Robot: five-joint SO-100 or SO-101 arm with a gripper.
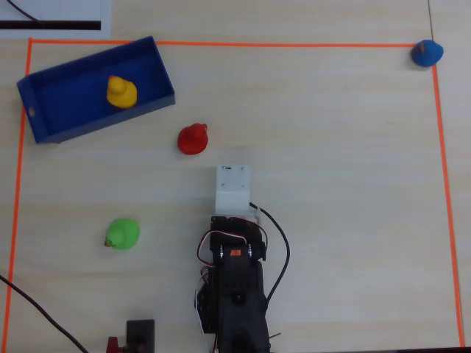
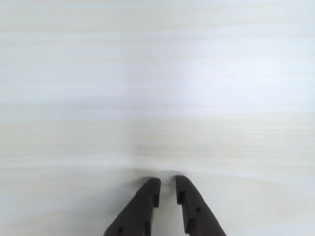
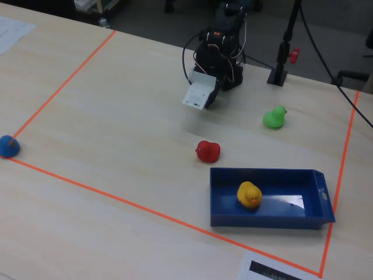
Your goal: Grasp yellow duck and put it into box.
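Observation:
The yellow duck sits upright inside the blue box at the table's top left in the overhead view. The fixed view shows the yellow duck on the floor of the box, near its left half. My gripper is far from both, pulled back over bare table in front of the arm base. In the wrist view its two black fingers stand almost together with only a thin slit, and nothing is between them. The white wrist housing hides the fingers from above.
A red duck lies between the box and the arm, a green duck left of the arm, and a blue duck at the top right corner. Orange tape frames the work area. A black stand is beside the base.

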